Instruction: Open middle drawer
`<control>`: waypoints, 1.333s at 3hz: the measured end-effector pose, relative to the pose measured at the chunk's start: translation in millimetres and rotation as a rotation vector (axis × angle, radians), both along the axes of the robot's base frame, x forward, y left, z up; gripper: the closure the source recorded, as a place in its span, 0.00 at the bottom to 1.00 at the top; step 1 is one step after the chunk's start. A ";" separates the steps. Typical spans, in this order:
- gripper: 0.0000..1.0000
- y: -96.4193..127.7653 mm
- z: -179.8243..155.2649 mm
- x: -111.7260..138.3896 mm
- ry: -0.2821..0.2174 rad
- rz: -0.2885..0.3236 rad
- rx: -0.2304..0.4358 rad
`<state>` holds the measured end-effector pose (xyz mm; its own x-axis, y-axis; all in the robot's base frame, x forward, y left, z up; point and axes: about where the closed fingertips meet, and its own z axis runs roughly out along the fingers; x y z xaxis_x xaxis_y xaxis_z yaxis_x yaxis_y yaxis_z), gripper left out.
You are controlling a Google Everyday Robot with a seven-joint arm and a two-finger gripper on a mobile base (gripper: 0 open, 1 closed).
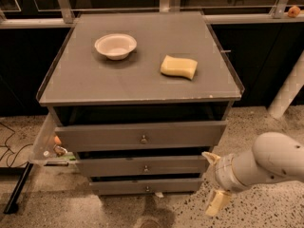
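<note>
While tool hangs open beside middle drawer, arm cut off at right.

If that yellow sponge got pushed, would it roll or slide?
Probably slide, not roll: the sponge lies flat on the cabinet. It looks soft and light, likely squashy. The gripper is low, right of the middle drawer.

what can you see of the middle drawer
The middle drawer shows a flat grey front with a small round metal knob at its centre, second of three in the stack. Its inside is hidden. Nothing holds the knob; the open gripper hangs by its right end.
</note>
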<state>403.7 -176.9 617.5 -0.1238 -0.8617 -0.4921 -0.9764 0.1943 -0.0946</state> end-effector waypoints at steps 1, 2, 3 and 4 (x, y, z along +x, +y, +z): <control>0.00 -8.9 -54.2 17.6 -0.053 -0.055 0.032; 0.00 -12.6 -82.8 44.9 -0.151 -0.083 0.065; 0.00 -6.6 -90.7 70.9 -0.213 -0.088 0.122; 0.00 -6.5 -90.8 71.0 -0.213 -0.088 0.122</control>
<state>474.7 -183.5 526.6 -0.0779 -0.7847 -0.6150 -0.9157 0.3003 -0.2671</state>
